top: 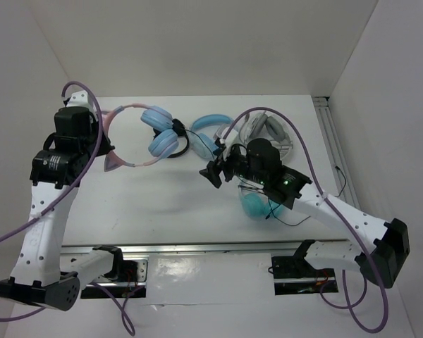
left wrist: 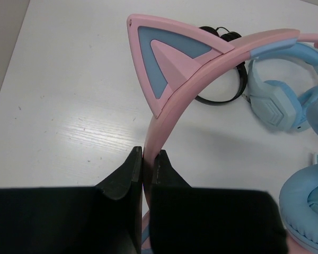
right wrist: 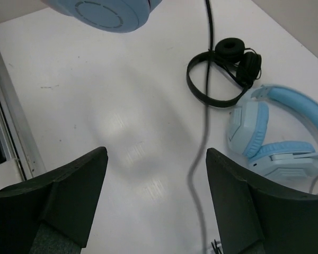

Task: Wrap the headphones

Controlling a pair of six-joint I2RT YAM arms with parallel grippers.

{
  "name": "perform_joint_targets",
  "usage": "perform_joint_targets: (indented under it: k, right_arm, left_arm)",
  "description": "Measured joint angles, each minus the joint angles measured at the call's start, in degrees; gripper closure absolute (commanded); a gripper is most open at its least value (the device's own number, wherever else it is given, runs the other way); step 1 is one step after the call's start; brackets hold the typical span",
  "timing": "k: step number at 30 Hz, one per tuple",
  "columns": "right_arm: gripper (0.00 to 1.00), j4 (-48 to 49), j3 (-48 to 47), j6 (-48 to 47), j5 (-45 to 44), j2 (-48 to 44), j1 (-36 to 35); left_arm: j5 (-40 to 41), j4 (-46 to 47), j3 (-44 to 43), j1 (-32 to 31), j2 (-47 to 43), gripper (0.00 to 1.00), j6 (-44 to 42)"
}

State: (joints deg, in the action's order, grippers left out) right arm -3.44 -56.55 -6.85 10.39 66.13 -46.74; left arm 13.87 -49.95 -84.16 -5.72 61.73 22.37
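The headphones [top: 163, 144], with a pink cat-ear headband and light blue ear cups, are at the back left of the table. My left gripper [top: 99, 141] is shut on the pink headband just below a cat ear, as the left wrist view shows: gripper [left wrist: 147, 153], headband [left wrist: 172, 100]. My right gripper [top: 213, 174] is open and holds nothing. In the right wrist view one light blue ear cup [right wrist: 103, 10] is at the top. The thin black cable [right wrist: 201, 153] runs down between the open fingers of the right gripper [right wrist: 156, 159], nearer the right finger, ungripped.
An all-blue pair [top: 208, 134] [right wrist: 275, 127] and a small black pair [top: 180, 137] [right wrist: 222, 69] lie just right of the ear cups. A white pair [top: 268, 130] lies at the back right. A teal pair [top: 254, 205] sits under the right arm. White walls enclose the table.
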Motion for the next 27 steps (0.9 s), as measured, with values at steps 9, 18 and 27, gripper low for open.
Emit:
perform_joint_targets:
  k: [9,18,27]
  right_arm:
    - [0.21,1.2,0.0,-0.9,-5.4,-3.0,-0.7]
    - [0.65,4.9,5.9,0.3,-7.0,3.8,0.2]
    - [0.48,8.1,9.6,3.3,-5.8,0.6,4.4]
  left_arm:
    - [1.8,-1.6,-0.2,0.1,-1.7,1.0,0.6]
    - [1.6,-6.4,-7.1,0.1,-1.7,1.0,2.5]
    - [2.1,-10.4,-17.8,0.1,-2.0,1.0,5.2]
